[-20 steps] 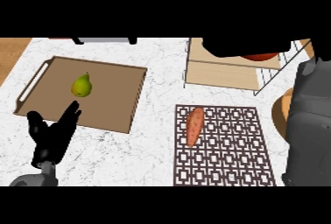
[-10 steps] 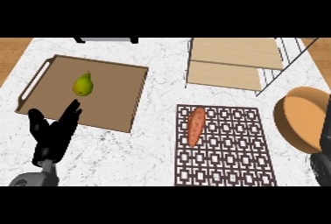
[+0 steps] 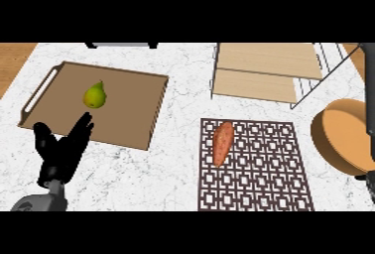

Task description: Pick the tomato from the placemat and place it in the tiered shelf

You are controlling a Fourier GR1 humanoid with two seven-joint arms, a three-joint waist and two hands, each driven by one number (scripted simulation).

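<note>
No tomato shows in the head view. The brown lattice placemat point(image 3: 271, 168) lies at the lower right. On its left part rests a long orange-red vegetable point(image 3: 222, 143). The tiered shelf point(image 3: 267, 69), wooden boards in a wire frame, stands at the upper right, and its visible boards are bare. My left hand point(image 3: 62, 154) rests open at the lower left with fingers up, just at the near edge of the tray. My right hand is out of view; only a dark grey strip point(image 3: 369, 109) runs along the right edge.
A brown tray point(image 3: 132, 114) at the left holds a green pear point(image 3: 94, 94). A round tan bowl point(image 3: 344, 141) shows at the right edge beside the placemat. White marble counter lies between tray and placemat.
The right arm, which hung over the shelf with something red under the hand, has left the view to the right. The tan bowl is now uncovered. The left hand stayed still.
</note>
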